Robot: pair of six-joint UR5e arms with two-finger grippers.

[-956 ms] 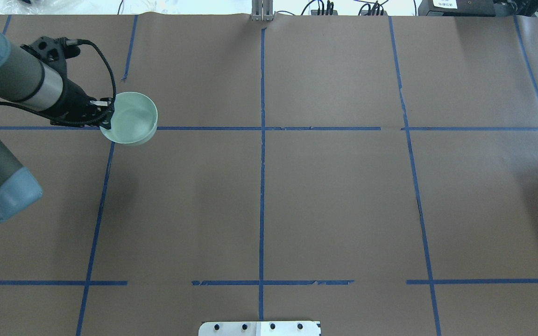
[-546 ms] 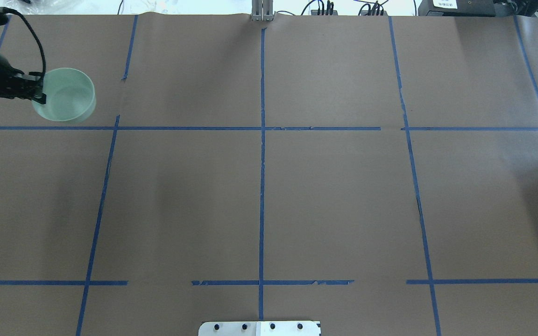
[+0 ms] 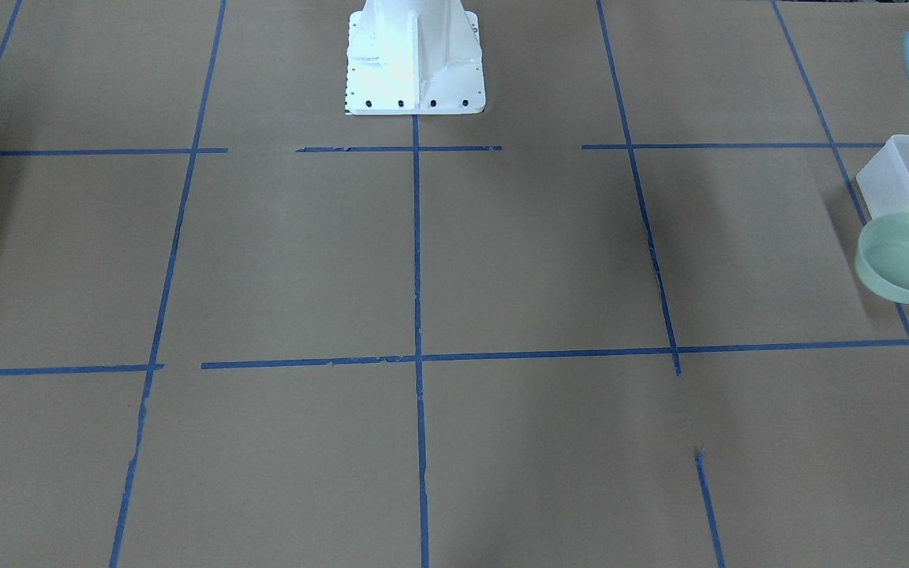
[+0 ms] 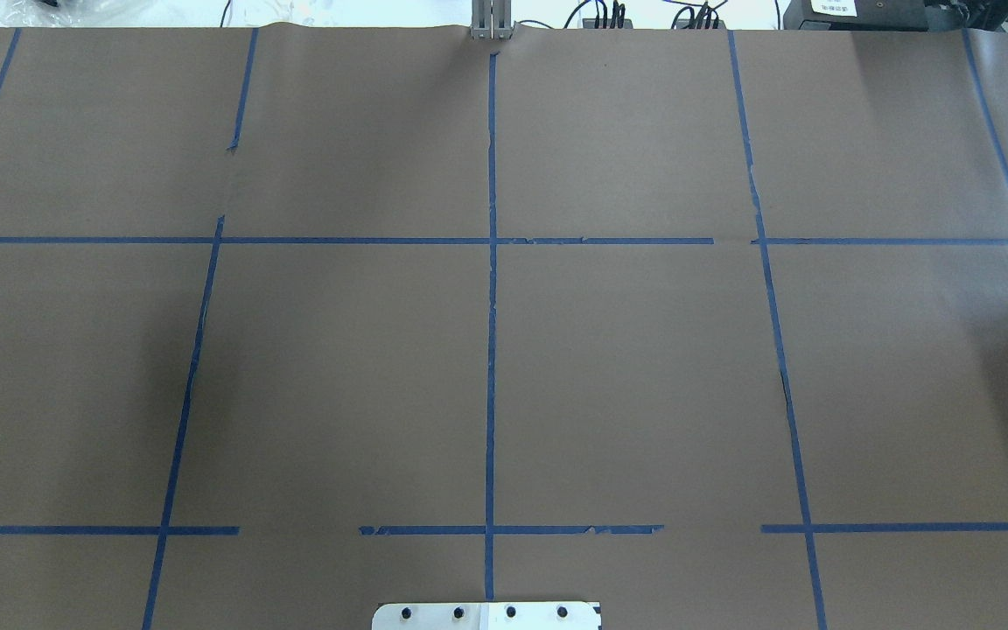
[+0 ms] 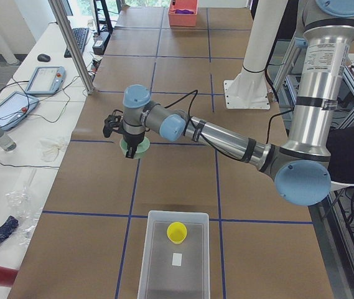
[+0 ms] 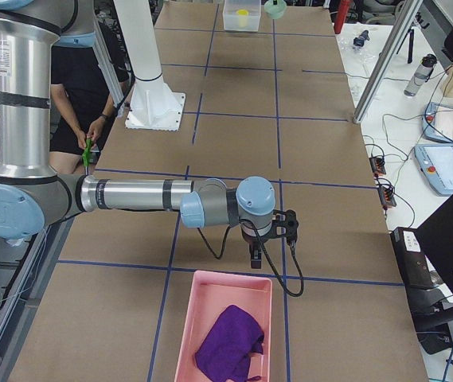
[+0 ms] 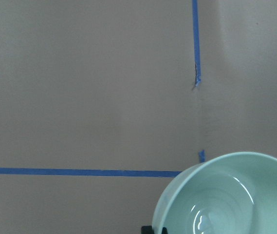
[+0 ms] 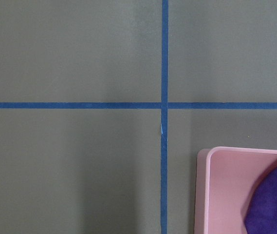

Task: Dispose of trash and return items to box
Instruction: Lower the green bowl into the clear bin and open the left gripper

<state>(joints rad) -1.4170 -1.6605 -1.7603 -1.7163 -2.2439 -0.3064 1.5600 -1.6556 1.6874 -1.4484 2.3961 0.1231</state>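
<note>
Frosted-white translucent rectangular plastic box (image 5: 157, 274) sits at the bottom centre of the left side view. A pink rectangular bin (image 6: 210, 296) holds a purple cloth (image 6: 228, 341), and the right gripper (image 6: 256, 256) hovers just beyond it: fingers apart or together, can't tell. The left gripper (image 5: 129, 152) is clamped on a mint-green round bowl's (image 5: 139, 148) rim. A small bright yellow plastic cup (image 5: 176, 232) stands inside the box.

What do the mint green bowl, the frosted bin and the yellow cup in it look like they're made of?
Mint green bowl: glossy glazed ceramic or hard plastic, judging by sharp glints inside. Frosted bin: translucent matte plastic; its walls look milky. Yellow cup: probably smooth opaque plastic.
</note>
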